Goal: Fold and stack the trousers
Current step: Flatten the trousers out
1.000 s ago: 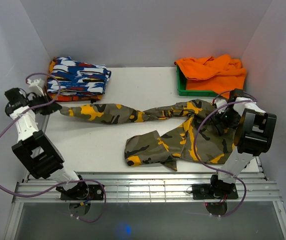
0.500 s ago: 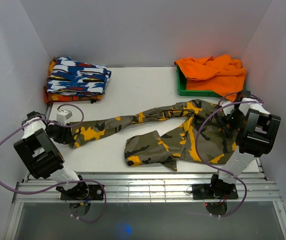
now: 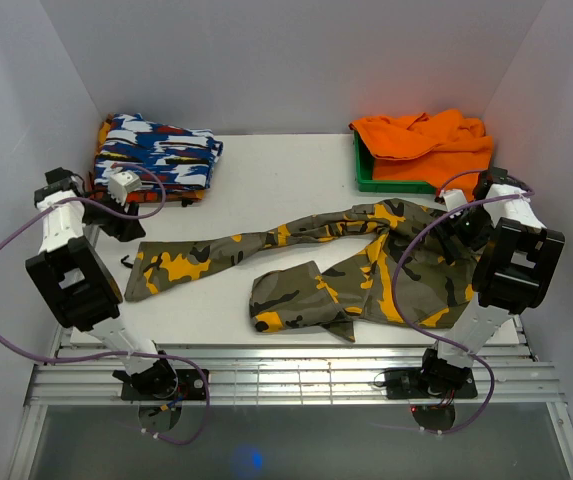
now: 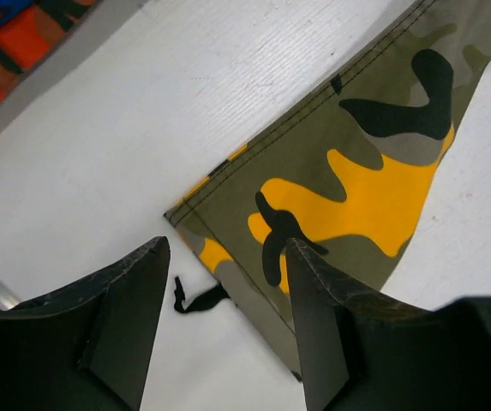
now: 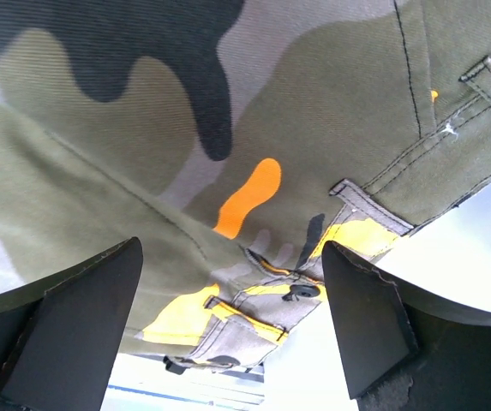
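The camouflage trousers (image 3: 366, 265) lie spread on the white table. One leg stretches left and ends in a flat hem (image 3: 138, 280); the other leg is folded back at the front middle (image 3: 286, 295). My left gripper (image 3: 123, 228) hovers just beyond that hem, open, holding nothing. In the left wrist view the hem corner (image 4: 228, 218) and a black cord (image 4: 195, 298) lie below the left gripper (image 4: 228, 248). My right gripper (image 3: 453, 237) hangs wide open over the waistband. The right wrist view shows the right gripper (image 5: 230, 248) above the button (image 5: 301, 291), without touching.
A folded blue-white-red garment (image 3: 156, 155) lies at the back left corner. Plain orange cloth (image 3: 426, 140) is heaped on a green tray (image 3: 366, 180) at the back right. Walls close in on the left, right and back. A metal rail (image 3: 286, 375) runs along the near edge.
My left gripper pulled the leg end toward the near left, opened and let it go, then drew back toward the far left. The right gripper stayed over the waistband.
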Available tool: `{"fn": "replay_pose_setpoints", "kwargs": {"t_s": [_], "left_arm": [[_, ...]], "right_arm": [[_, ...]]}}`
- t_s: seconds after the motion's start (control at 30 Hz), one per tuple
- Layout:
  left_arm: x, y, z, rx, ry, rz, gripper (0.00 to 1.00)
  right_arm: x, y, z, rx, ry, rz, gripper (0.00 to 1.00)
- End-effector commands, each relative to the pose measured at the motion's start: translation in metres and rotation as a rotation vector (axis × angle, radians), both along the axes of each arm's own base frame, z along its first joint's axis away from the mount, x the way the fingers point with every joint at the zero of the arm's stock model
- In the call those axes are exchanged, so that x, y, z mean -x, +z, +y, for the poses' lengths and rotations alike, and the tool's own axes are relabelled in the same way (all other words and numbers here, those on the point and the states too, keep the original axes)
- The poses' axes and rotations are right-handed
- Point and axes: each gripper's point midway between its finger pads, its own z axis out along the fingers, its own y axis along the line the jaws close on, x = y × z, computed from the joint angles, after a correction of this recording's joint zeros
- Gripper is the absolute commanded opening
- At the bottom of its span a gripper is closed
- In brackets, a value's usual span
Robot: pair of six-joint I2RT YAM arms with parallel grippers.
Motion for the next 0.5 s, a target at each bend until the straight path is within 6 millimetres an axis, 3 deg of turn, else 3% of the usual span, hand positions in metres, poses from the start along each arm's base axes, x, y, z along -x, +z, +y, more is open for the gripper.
{"fn": "replay_pose_setpoints", "kwargs": {"t_s": [0.0, 0.03, 0.23, 0.27, 0.47], "left_arm": [[-0.017, -0.020, -0.009, -0.037, -0.050, 0.053, 0.68], [-0.020, -0.034, -0.007, -0.047, -0.053, 0.093, 0.70], [-0.045, -0.064, -0.003, -0.142, -0.139, 0.152, 0.71], [-0.044, -0.077, 0.000, -0.167, -0.150, 0.191, 0.71], [-0.037, -0.110, 0.008, -0.277, -0.230, 0.267, 0.69]], "right_arm": [[-0.004, 0.015, 0.013, -0.053, 0.016, -0.004, 0.90], [-0.005, 0.015, 0.014, -0.057, 0.016, -0.002, 0.90], [-0.006, 0.011, 0.021, -0.051, 0.034, 0.029, 0.90], [-0.006, 0.011, 0.022, -0.049, 0.036, 0.033, 0.90], [0.000, -0.001, 0.028, -0.048, 0.049, 0.085, 0.90]]}}
